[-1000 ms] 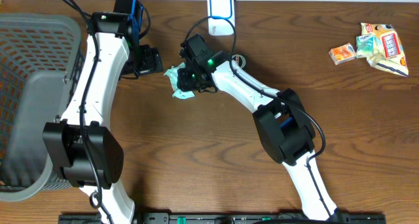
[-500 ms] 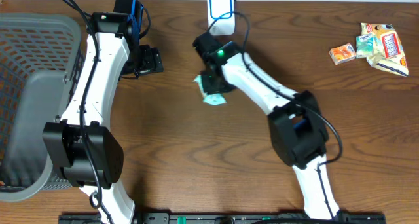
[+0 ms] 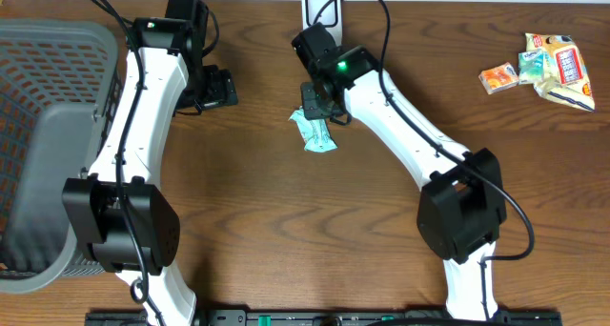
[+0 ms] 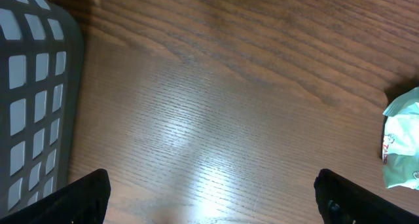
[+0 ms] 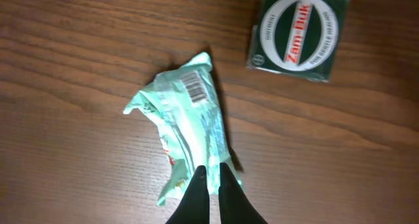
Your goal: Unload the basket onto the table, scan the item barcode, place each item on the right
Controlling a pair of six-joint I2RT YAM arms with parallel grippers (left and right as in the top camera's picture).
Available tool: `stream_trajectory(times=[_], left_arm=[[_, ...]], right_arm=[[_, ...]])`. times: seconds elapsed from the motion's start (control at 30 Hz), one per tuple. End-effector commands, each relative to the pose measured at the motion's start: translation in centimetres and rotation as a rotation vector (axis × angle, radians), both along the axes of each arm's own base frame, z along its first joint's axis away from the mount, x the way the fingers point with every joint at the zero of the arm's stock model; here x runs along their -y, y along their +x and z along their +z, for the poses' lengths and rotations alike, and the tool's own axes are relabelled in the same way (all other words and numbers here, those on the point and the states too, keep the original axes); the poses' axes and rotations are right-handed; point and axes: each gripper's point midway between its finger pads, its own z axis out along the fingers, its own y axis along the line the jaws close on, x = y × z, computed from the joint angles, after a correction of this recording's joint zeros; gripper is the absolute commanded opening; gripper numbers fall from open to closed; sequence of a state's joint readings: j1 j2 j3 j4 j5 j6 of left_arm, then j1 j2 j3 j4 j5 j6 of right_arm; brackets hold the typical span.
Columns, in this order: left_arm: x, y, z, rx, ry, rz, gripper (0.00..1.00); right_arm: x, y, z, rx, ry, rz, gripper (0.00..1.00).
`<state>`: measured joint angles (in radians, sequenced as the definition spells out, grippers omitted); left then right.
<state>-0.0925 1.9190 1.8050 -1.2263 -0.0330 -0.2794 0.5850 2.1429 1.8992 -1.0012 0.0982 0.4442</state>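
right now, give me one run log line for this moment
right pincer: shut on green packet | barcode: facing right wrist camera | left pincer: open, empty

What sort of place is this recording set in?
Probably a mock shop checkout on a brown wooden table: a white boxy device, likely the scanner, stands at the far edge, a grey plastic basket sits at the left, and a crumpled green packet shows a printed barcode.
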Motion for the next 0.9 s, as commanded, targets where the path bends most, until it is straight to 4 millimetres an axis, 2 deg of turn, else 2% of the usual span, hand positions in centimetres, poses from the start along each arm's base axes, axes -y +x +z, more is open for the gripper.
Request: stream_trajectory(times=[0.0,0.13,0.23,0.3,0.37,0.43,0.5,0.73,0.87], left_arm=[[-0.3,-0.3,-0.2,-0.012,0.016,-0.012,0.98],[-0.4,-0.3,-0.2,-0.012,0.016,-0.012,0.98],[-0.4,-0.3,-0.2,-0.012,0.016,-0.012,0.98],[-0.4,-0.3,-0.2,-0.012,0.016,-0.012,0.98],[-0.3,-0.3,-0.2,-0.012,0.016,-0.012,0.98],[-0.3,-0.3,-0.2,-0.012,0.016,-0.012,0.98],[-0.4,-0.3,-0.2,-0.012,0.016,-0.012,0.98],[-0.4,-0.3,-0.2,-0.012,0.016,-0.012,0.98],[-0.3,-0.3,-0.2,-0.012,0.016,-0.012,0.98]], right_arm=[[-0.3,-0.4,-2.2,-0.039,-0.023,0.003,0.01],[-1.0,-1.0,-5.0,-0.108,-0.006,0.002,0.01],[-1.8,-2.1,-8.5,-0.188,-0.013,0.021,0.01],[-2.2,-2.7,-10.2,-0.227,-0.014,0.031,0.01],[-2.6,-3.4,-11.4,-0.269,-0.004,0.041,0.01],[-2.8,-3.7,-11.6,-0.284,0.008,0.050,0.01],[-2.9,-3.6,-11.0,-0.279,0.014,0.057,0.01],[-2.3,-2.0,-3.2,-0.153,0.085,0.069,0.01],[-2.4,-1.8,-0.8,-0.106,0.107,0.094,0.01]])
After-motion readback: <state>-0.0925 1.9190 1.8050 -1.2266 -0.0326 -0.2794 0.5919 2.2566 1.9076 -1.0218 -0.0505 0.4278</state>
